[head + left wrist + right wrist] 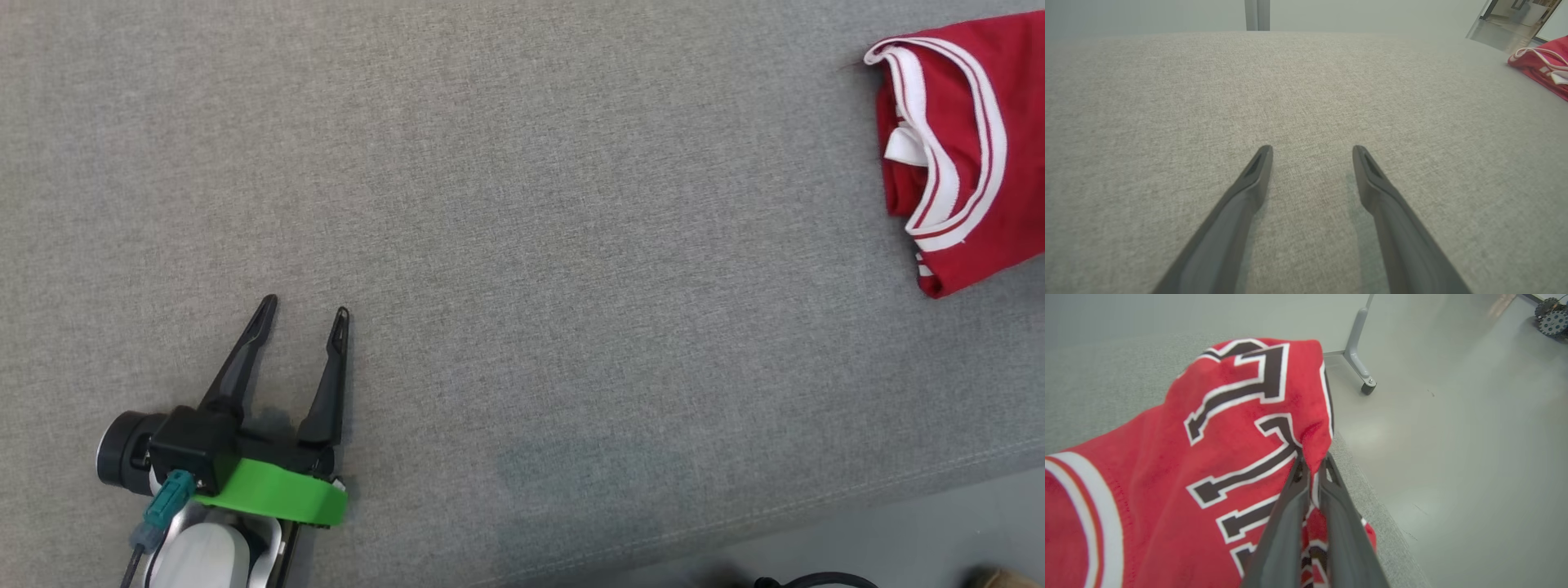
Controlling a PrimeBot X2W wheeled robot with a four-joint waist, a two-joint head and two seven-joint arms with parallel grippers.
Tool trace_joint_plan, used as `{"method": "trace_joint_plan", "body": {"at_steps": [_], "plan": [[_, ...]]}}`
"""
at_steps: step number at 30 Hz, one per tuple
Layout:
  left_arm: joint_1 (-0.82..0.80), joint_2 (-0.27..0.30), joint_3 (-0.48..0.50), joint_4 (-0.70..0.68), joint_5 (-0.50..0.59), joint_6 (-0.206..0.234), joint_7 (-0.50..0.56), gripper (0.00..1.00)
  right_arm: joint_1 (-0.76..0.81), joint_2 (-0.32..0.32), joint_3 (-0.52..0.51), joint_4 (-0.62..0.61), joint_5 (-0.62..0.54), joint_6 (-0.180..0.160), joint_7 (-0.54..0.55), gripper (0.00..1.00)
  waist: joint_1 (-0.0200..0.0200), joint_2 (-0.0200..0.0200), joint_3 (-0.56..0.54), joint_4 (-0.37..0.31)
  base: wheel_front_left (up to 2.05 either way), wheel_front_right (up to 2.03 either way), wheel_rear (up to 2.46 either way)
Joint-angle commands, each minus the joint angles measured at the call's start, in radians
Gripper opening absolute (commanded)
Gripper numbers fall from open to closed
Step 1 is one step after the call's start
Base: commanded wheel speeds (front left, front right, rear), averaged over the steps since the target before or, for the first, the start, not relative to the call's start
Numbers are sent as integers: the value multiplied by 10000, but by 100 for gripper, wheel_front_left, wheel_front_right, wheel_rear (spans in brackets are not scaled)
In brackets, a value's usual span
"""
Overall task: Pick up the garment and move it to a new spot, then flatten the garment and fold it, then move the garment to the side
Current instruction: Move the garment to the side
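The folded red garment point(955, 155) lies at 2 o'clock on the grey worktop point(522, 245), near its edge. The right hand point(1312, 464) is clamped on a fold of it. The left hand point(304, 309), at 8 o'clock, is spread and empty. A pinch on just one layer could undo the fold or drag the garment onto the floor point(1453, 457). No container is involved.

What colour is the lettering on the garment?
The lettering is black, outlined in white, on the red garment. Right wrist view shows it best.
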Motion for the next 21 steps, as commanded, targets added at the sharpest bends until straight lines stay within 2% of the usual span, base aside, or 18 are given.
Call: {"method": "trace_joint_plan", "body": {"at_steps": [1,2,3,7,10,12,15,21], "plan": [[-31,72,62,-50,20,18,0,100,-188,85,-76,374,-107,-18,-78,26,-1,-1,203,206,0,0,0],[-13,56,109,-64,22,18,1,100,-286,210,-60,658,-271,-18,-92,83,-1,-1,222,226,0,0,0],[8,29,148,-65,33,18,1,100,-409,242,-6,861,-484,-16,-161,100,-1,-1,233,238,0,0,0],[98,-136,232,-40,67,18,1,100,-733,161,-92,1278,-1171,-19,-468,100,-1,-1,81,249,0,0,0],[169,-290,316,-24,4,18,1,100,-963,216,-156,1116,-1728,-18,-586,100,-1,-1,-271,250,0,0,0],[283,-410,406,-11,-46,18,0,100,-1016,85,-422,245,-2141,-18,-590,100,-1,-1,-605,252,0,0,0],[484,-612,456,70,-111,18,1,100,-156,45,-995,-1413,-2857,-18,-575,100,-1,-1,-1256,344,0,0,0],[1237,-954,901,240,-252,20,1,100,2517,355,-3040,-5318,-3867,-18,-579,100,-1,-1,-2856,852,0,0,0]]}}
